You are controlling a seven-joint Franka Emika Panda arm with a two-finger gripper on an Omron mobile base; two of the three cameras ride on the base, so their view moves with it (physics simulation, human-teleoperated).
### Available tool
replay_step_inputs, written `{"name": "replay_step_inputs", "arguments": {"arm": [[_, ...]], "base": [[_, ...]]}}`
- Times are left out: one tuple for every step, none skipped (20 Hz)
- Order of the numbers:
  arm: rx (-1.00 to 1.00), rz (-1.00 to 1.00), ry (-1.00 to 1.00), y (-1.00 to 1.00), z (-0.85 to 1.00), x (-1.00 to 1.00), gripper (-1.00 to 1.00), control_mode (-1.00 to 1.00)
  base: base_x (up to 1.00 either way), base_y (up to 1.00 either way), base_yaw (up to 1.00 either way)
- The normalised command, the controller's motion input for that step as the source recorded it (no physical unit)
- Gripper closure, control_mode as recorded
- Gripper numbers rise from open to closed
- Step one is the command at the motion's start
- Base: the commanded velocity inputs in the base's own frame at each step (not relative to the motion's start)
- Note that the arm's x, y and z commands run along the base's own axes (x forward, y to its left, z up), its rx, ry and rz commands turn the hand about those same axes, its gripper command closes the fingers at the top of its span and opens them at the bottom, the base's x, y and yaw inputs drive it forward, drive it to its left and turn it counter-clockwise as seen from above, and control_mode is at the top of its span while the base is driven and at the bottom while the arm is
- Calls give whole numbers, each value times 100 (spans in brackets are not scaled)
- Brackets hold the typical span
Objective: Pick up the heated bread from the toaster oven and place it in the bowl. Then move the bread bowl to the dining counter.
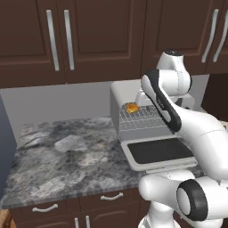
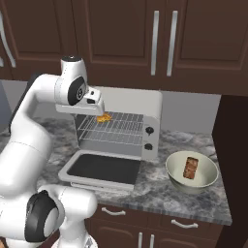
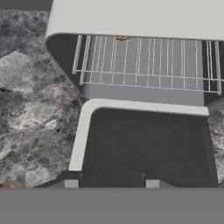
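My end effector (image 3: 111, 183) hangs up high in front of the toaster oven (image 2: 145, 109). In the hand view my two little light-grey fingertips (image 3: 71, 183) stand well apart, so it is open, and there is nothing between them.

Right under my fingertips is the oven door (image 3: 144, 148). It is folded down flat, and its dark glass faces up. It sticks out over the grey stone desk (image 1: 67, 156).

Behind the door is the wire rack (image 2: 114, 128) inside the oven. The heated bread (image 1: 132, 107) sits on the rack, far back and to the left side. It is small and golden-orange. In the hand view I see just a bit of it under the oven's top edge.

On the right side of the oven are two black knobs (image 2: 148, 138), one above the other.

The bowl (image 2: 192, 172) sits on the desk to the right of the oven, near it but not touching. A brown chunk (image 2: 191, 167) lies inside the bowl.

Dark brown cupboards (image 1: 67, 40) hang on the wall above.
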Motion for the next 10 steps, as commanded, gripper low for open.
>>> {"name": "replay_step_inputs", "arguments": {"arm": [[-5,0,1,0,0,0,-100,-100],[7,0,-2,-19,0,-11,-100,-100],[8,-1,-1,-19,0,-4,-100,-100],[3,0,-5,-1,0,-10,-100,-100],[0,0,-21,0,2,-14,-100,-100],[0,0,-7,0,-2,0,-100,-100],[2,0,-23,-25,-6,-34,-100,-100],[0,0,-27,-17,-31,-37,-100,-100],[0,0,-22,-1,-46,-29,-100,-100],[3,0,-22,-2,-56,-16,-100,-100]], "base": [[0,0,0],[0,0,0],[0,0,0],[0,0,0],[0,0,0],[0,0,0],[0,0,0],[0,0,0],[0,0,0],[0,0,0]]}}
